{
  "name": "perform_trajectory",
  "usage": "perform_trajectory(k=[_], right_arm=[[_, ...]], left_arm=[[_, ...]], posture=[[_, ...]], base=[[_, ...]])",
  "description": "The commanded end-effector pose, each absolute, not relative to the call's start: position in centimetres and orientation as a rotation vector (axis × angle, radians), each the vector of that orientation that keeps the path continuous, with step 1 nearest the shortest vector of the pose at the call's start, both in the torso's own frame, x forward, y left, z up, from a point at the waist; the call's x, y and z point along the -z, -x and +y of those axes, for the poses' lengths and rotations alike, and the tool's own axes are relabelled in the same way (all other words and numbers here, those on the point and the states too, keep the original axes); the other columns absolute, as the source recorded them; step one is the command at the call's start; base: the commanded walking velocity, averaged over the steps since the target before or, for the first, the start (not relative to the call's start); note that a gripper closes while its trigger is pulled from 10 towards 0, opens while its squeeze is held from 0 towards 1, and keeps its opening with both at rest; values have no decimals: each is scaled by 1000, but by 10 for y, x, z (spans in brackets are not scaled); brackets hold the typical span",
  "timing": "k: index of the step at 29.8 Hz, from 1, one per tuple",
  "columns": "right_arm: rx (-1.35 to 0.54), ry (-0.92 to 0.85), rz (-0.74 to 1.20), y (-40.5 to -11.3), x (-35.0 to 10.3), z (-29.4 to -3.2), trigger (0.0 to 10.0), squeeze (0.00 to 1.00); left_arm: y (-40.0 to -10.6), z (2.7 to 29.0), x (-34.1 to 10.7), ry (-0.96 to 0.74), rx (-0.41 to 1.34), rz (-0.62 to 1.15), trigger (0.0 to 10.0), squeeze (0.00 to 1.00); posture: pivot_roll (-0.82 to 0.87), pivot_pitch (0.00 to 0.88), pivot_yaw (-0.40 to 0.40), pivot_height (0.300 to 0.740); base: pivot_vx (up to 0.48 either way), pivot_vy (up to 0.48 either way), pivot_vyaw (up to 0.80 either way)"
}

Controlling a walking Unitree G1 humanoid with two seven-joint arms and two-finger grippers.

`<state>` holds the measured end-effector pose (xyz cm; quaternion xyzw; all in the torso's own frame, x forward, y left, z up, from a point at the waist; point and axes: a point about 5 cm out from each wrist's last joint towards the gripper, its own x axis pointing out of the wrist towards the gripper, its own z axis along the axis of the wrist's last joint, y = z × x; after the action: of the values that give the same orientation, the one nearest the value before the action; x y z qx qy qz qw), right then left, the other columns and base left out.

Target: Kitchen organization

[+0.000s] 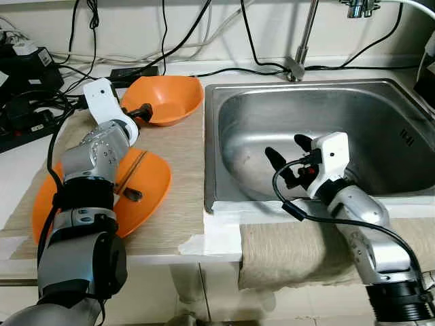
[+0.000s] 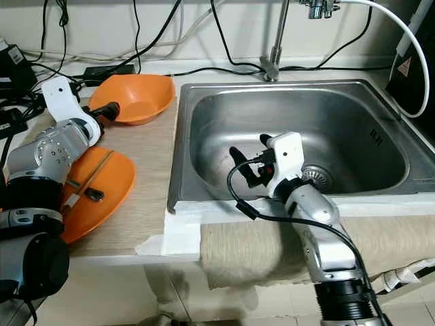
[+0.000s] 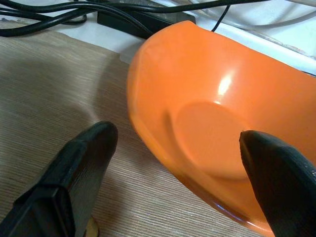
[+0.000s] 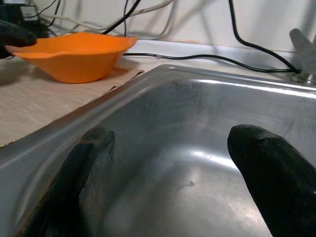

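Countertop (image 1: 183, 170), orange bowl (image 1: 166, 98) rim between spread left gripper (image 3: 177, 173) fingers, ungripped.

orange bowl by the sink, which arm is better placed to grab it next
Left. The left gripper is open at the orange bowl, its fingers straddling the near rim in the left wrist view. The right gripper hangs open over the sink, away from the bowl.

Orange bowl (image 1: 165, 97) upright on counter beside sink; orange plate (image 1: 139, 193) nearer, holding chopsticks (image 1: 129, 172).
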<state>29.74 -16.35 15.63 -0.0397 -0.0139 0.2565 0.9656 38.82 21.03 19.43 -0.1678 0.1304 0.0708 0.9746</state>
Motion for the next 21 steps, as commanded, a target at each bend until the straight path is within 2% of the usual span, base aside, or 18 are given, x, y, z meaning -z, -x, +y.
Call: perform_trajectory(k=[1, 7, 21], right_arm=[[-558, 103, -62, -299, -170, -165, 10000, 0], [-588, 131, -66, -302, -177, -169, 10000, 0], [-662, 87, -62, -300, -177, -152, 10000, 0]], left_arm=[[-390, 208, -196, 351, -149, 266, 10000, 0], [-391, 205, -195, 360, -145, 265, 10000, 0], [-391, 201, -190, 422, -143, 293, 10000, 0]], posture=[[-13, 0, 62, 740], [-11, 0, 56, 740], [-1, 0, 53, 740]], base=[[0, 0, 0], [0, 0, 0], [0, 0, 0]])
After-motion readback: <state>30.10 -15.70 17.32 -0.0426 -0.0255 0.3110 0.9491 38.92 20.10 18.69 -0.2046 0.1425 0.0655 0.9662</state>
